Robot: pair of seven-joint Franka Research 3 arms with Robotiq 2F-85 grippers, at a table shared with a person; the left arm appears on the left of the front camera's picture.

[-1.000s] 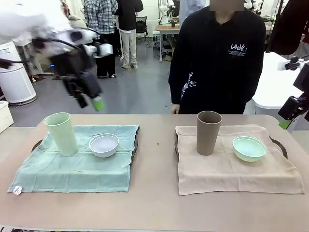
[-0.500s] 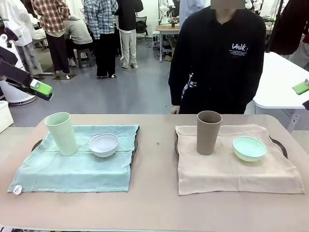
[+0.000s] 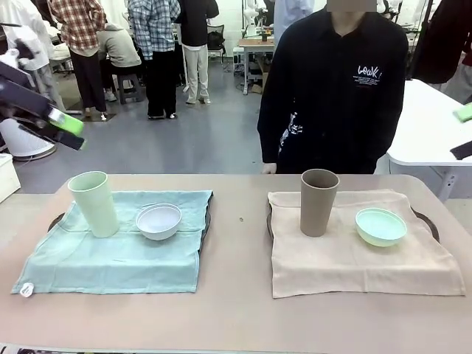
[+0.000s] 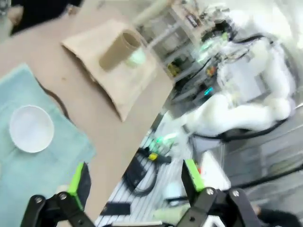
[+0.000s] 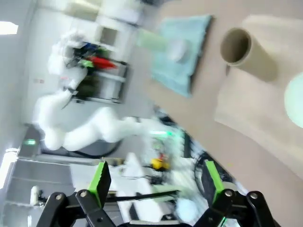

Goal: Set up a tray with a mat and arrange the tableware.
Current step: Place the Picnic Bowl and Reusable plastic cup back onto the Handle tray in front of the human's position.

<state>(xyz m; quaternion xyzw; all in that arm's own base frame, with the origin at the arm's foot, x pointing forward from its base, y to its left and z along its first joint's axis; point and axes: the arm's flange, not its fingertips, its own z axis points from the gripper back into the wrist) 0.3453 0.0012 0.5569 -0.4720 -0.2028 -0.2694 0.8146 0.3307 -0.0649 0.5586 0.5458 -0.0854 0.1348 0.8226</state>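
Note:
On the left, a pale green tumbler and a white bowl stand on a teal mat laid over a dark tray. A tan-brown tumbler and a mint green bowl sit to the right on a beige mat covering another tray. My left gripper hangs open at the far left, high above the table. My right gripper stands open at the right edge. The left wrist view has the gripper empty, with the white bowl below. Nothing sits in the right gripper; the tan-brown tumbler lies beyond.
A person in a black top stands at the far side of the table, behind the right tray. A strip of bare tabletop runs between the two mats. A white table stands off to the right.
The left arm has swung from above the left tray out to the far left edge. The right gripper has drawn back and up to the right edge. The tableware has not moved.

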